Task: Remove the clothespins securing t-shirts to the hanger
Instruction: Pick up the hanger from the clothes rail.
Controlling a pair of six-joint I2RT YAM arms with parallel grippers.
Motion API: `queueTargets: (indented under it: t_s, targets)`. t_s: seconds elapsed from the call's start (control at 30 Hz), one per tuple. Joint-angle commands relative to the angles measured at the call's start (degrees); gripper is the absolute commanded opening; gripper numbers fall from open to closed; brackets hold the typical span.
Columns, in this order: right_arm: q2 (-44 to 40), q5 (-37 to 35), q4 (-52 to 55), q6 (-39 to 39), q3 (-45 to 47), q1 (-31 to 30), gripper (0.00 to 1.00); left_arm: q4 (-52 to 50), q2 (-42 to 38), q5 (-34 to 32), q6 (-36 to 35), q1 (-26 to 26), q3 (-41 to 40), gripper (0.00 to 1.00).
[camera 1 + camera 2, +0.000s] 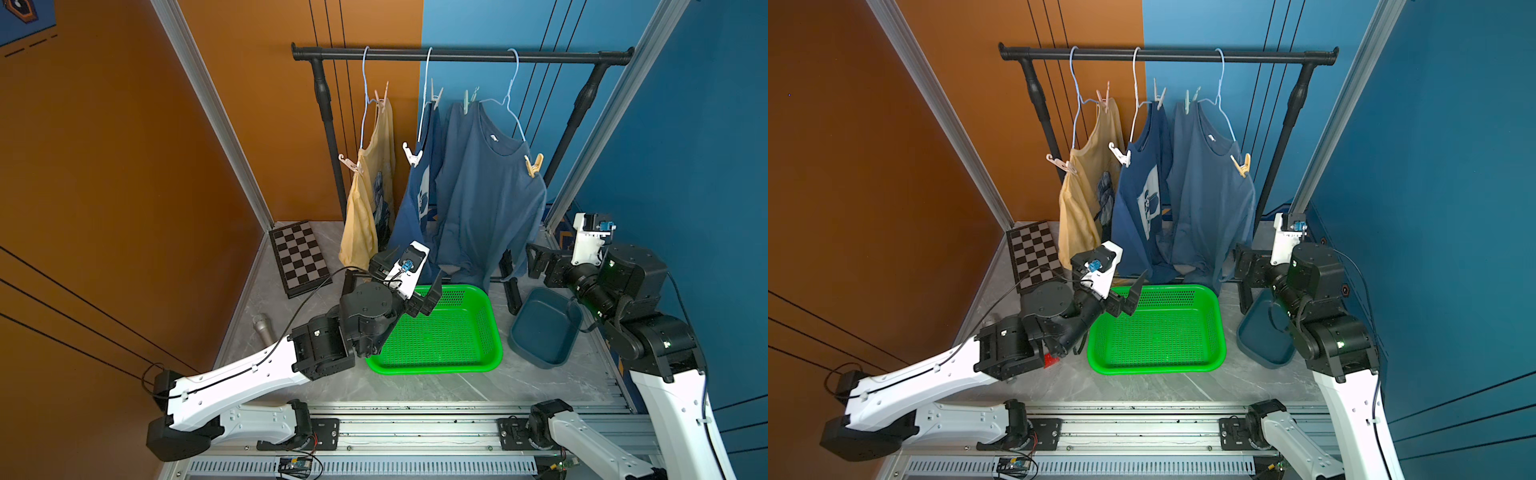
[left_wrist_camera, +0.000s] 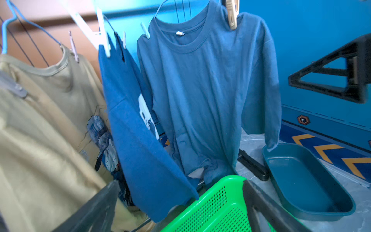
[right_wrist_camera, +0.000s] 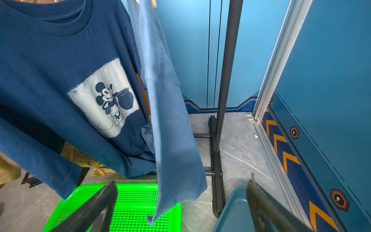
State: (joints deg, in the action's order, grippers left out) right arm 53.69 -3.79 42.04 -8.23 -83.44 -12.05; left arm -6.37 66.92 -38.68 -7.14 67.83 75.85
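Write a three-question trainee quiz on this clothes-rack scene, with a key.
1. True or false: the yellow clothespin grips the slate blue t-shirt.
2. How many clothespins hold shirts to hangers? A) four B) six C) eight
3. Fill in: the left claw, open, hovers above a corner of the green ____.
Key: 1 true; 2 B; 3 basket.

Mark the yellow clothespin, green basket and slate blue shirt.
yellow clothespin (image 1: 534,165): in a top view, its body
green basket (image 1: 436,368): in a top view, its near rim
slate blue shirt (image 1: 486,199): in a top view, its chest
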Motion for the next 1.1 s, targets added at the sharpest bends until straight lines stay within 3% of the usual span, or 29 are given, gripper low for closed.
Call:
queueTargets:
  t_s: [0.0, 0.57, 1.07]
  targets:
    - [3.4, 2.9, 1.5, 2.0, -4.7, 1.1, 1.0, -2.6, 2.5, 5.8, 1.9, -2.7, 6.1, 0.98]
    - [9.3, 17.3, -5.1, 4.3, -12.1, 11.2, 0.95, -3.9, 23.1, 20.3, 3.5, -9.8, 33.2, 0.98]
    - [14.3, 24.2, -11.1, 3.7, -14.4, 11.9, 0.81, -3.9, 37.5, 25.3, 4.0, -13.8, 57.0, 0.98]
